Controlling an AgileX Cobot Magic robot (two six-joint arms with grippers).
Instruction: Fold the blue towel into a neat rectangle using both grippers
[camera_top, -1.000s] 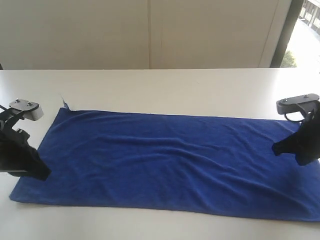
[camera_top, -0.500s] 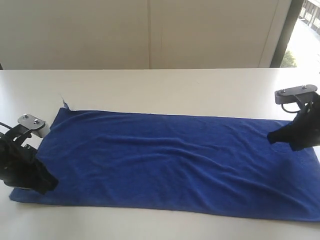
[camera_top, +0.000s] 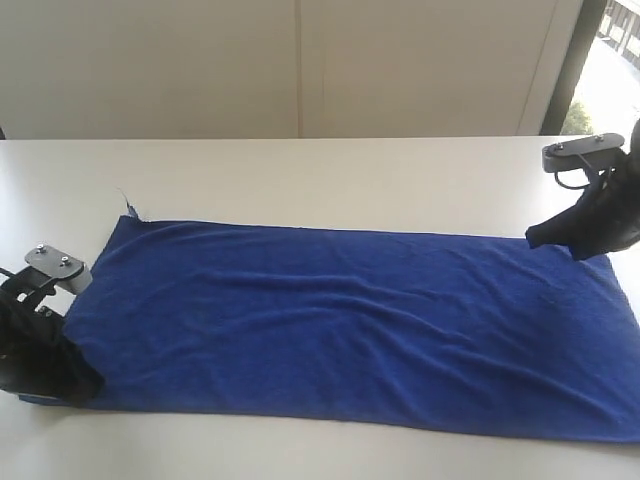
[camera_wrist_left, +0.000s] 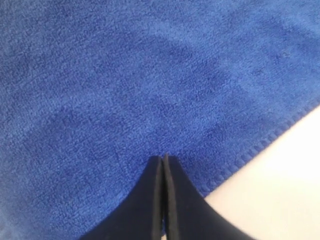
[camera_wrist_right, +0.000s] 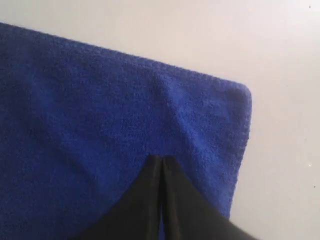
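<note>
The blue towel lies flat on the white table as a long rectangle with a few shallow wrinkles. My left gripper rests at the towel's near left corner. In the left wrist view its jaws are pressed together over the towel, close to a hemmed edge, with nothing between them. My right gripper hangs at the far right corner. Its jaws are also shut, tips over the towel just inside the rounded corner.
A loose thread sticks out at the towel's far left corner. A pale wall runs behind the table, and a dark window frame stands at the far right. Bare tabletop surrounds the towel.
My left gripper has come down at the towel's near left corner. My right gripper has moved away toward the far right corner. The towel has not shifted.
</note>
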